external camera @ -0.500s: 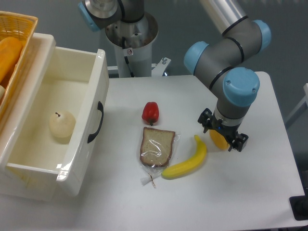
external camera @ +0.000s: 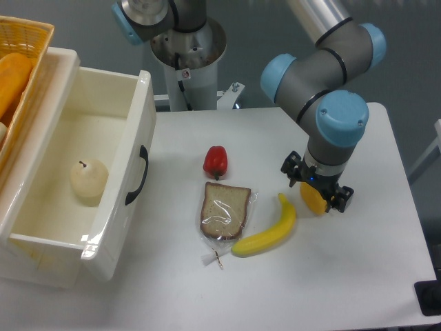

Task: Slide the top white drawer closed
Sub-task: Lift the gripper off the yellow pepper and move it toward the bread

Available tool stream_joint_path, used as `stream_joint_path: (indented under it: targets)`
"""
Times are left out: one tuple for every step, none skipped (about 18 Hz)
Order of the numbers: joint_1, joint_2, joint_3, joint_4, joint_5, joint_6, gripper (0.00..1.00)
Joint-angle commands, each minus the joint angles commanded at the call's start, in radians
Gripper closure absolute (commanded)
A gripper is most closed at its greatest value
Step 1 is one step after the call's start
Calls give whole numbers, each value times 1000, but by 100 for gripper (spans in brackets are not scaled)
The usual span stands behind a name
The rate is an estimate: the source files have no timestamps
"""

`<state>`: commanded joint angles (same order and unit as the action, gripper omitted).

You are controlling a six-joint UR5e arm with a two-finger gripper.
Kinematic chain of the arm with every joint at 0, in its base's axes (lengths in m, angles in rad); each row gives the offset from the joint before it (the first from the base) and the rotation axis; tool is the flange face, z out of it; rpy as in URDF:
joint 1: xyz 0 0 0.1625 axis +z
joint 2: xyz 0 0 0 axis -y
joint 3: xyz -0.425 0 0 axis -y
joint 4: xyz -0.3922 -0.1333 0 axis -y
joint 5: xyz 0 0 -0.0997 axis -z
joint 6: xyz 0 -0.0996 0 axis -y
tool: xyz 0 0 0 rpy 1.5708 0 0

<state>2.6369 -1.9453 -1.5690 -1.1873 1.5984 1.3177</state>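
Observation:
The top white drawer (external camera: 41, 227) stands pulled out at the table's left side, its front panel facing right with a curved black handle (external camera: 140, 175). A pale pear (external camera: 89, 178) lies inside it. My gripper (external camera: 316, 185) hangs far to the right of the drawer, pointing down over a small yellow-orange object (external camera: 314, 199) on the table. Its fingers sit wide apart on either side of that object, open and not gripping it. Nothing touches the drawer handle.
Between the drawer and my gripper lie a red pepper (external camera: 216, 161), a bagged slice of bread (external camera: 224, 209) and a banana (external camera: 268, 231). A yellow wicker basket (external camera: 34, 38) sits on the cabinet at the far left. The arm's base column (external camera: 189, 65) rises at the back.
My gripper has hardly moved, and is still over the yellow-orange object. The drawer and the food items have not moved.

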Motion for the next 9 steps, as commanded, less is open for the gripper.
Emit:
stream_joint_path:
  targets:
    - [-8, 26, -20, -2, -2, -6, 0]
    - [-27, 43, -23, -12, 3, -62, 0]
    - [-43, 60, -45, -27, -1, -183, 0]
    - [-61, 77, -74, -28, -14, -309, 0]
    - [-92, 80, -80, -25, -24, -387, 0]
    - [-110, 82, -76, -26, -29, -402, 0]
    - [-121, 83, -71, -26, -35, -413, 0]
    - [-150, 85, -63, -26, -66, -438, 0]
    - [-158, 86, -57, -26, -102, -486, 0]
